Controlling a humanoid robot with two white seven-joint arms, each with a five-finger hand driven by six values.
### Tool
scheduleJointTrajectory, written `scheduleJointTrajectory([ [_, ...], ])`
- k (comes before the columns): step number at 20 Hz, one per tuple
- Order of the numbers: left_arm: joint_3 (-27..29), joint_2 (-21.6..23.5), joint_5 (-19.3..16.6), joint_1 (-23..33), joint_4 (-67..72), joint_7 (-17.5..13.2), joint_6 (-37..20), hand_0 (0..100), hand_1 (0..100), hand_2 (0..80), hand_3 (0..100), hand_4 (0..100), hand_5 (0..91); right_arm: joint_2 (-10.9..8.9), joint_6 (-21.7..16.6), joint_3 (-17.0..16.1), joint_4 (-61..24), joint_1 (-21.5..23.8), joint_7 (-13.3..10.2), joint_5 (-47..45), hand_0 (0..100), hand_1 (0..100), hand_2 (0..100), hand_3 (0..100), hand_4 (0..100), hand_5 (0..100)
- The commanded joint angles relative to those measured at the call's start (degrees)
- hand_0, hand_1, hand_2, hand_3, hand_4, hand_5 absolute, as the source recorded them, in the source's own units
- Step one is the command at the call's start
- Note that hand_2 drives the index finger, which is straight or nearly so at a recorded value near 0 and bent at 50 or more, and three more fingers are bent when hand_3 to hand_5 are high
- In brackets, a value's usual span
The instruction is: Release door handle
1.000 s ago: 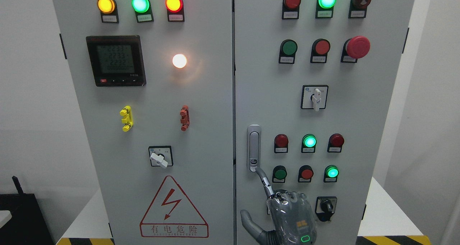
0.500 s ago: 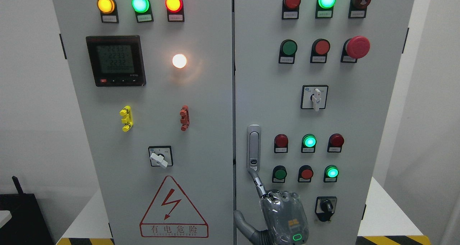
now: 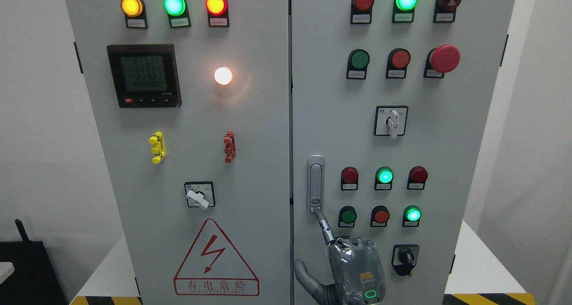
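Fingers of the right hand (image 3: 355,269) are mostly curled against the palm, with only the index finger (image 3: 324,224) stretched upward so that its tip touches the lower end of the door handle (image 3: 315,184); the thumb (image 3: 304,273) sticks out to the left, holding nothing. That silver handle stands upright in its recess on the right cabinet door (image 3: 447,162), just beside the door's left edge and the dark seam (image 3: 291,117) separating it from the left cabinet door (image 3: 259,162). Bare grey panel lies above the handle and to its right, up to the column of a red indicator (image 3: 349,175) and a green push button (image 3: 347,216). The hand's back, wrapped in clear film, sits low on the door, near the black rotary switch (image 3: 405,256) at its right and apart from it. Left of the seam, a warning triangle (image 3: 216,258) marks the lower left door.
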Motion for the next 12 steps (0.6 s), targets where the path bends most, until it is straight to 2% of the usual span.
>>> scheduleJointTrajectory([
  [1, -0.8, 0.0, 0.0, 0.0, 1.1, 0.0, 0.0, 12, 39, 0.0, 0, 0, 0.0, 0.2, 0.1, 0.1, 0.5, -0.4, 0.4, 0.0, 29, 28, 0, 100, 100, 100],
  [3, -0.8, 0.0, 0.0, -0.1, 1.1, 0.0, 0.0, 12, 39, 0.0, 0, 0, 0.0, 0.2, 0.1, 0.1, 0.5, -0.4, 1.4, 0.0, 29, 28, 0, 100, 100, 100],
  [12, -0.8, 0.0, 0.0, 0.0, 1.1, 0.0, 0.0, 12, 39, 0.0, 0, 0, 0.0, 0.2, 0.2, -0.3, 0.6, -0.5, 1.6, -0.1, 30, 28, 0, 100, 100, 100],
])
